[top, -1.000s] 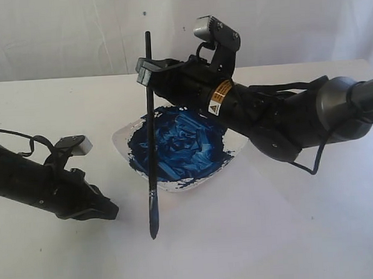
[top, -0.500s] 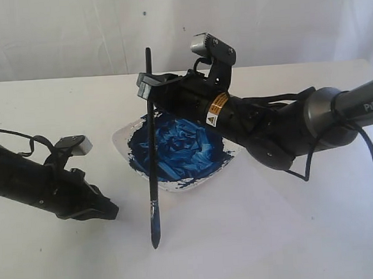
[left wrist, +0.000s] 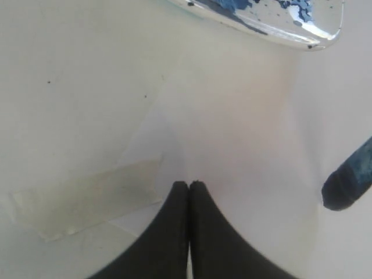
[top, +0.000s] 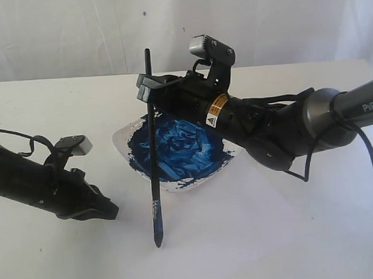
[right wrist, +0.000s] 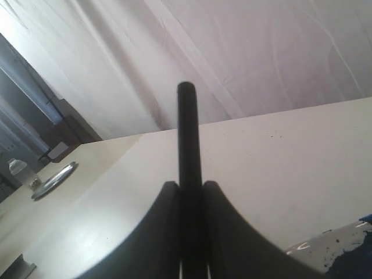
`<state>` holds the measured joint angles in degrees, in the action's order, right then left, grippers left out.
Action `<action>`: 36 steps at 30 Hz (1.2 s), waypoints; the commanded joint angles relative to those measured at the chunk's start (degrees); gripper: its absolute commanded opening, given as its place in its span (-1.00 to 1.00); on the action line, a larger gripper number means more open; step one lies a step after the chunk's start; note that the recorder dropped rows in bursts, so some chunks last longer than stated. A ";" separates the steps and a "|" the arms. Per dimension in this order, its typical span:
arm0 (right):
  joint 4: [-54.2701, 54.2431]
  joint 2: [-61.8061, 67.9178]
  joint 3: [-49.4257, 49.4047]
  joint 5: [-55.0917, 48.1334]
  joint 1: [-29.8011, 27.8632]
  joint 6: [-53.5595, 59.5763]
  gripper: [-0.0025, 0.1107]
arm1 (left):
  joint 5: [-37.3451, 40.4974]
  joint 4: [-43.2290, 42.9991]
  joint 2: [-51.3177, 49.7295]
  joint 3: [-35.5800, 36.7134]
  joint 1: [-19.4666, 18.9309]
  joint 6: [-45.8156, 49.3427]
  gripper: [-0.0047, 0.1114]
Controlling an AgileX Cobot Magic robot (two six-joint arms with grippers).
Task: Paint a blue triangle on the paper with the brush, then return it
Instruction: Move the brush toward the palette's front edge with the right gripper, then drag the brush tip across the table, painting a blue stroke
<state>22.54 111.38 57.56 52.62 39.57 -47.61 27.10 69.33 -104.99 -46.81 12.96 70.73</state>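
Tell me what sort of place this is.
Probably a robotics lab test bench, not an art studio: a white table backed by draped white cloth, and a robot's right end effector holding the brush upright near a dish of blue paint.

I see bright, even, diffuse light; the white table (top: pixel 34 97) nearly washes out and shadows are faint. In the left wrist view the dish rim (left wrist: pixel 317 36) glints and the brush (left wrist: pixel 349 185) tip is blurred. The right gripper (right wrist: pixel 189 186) is a soft, dark silhouette.
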 commanded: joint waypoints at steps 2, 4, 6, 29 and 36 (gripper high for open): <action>0.23 0.14 -0.29 -0.15 0.06 1.52 -0.96 | 0.97 0.29 0.20 0.31 0.33 0.06 -0.92; 0.23 0.14 -0.29 -0.97 0.06 2.66 -0.96 | 0.97 0.29 0.20 0.31 0.33 0.06 -0.92; 0.23 0.14 -0.29 -1.81 0.06 2.78 -0.96 | 0.97 0.29 0.20 0.31 0.33 0.06 -0.92; -7.84 0.14 -0.29 -3.78 -0.20 19.50 -0.96 | 0.97 0.06 0.20 0.31 0.33 0.06 -0.92; -7.87 0.14 -0.29 -4.11 -3.09 22.15 -0.96 | 0.97 -0.05 0.20 0.31 0.33 0.06 -0.92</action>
<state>14.25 111.38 57.56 49.37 37.85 -27.67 27.10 69.23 -104.99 -46.81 12.96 70.73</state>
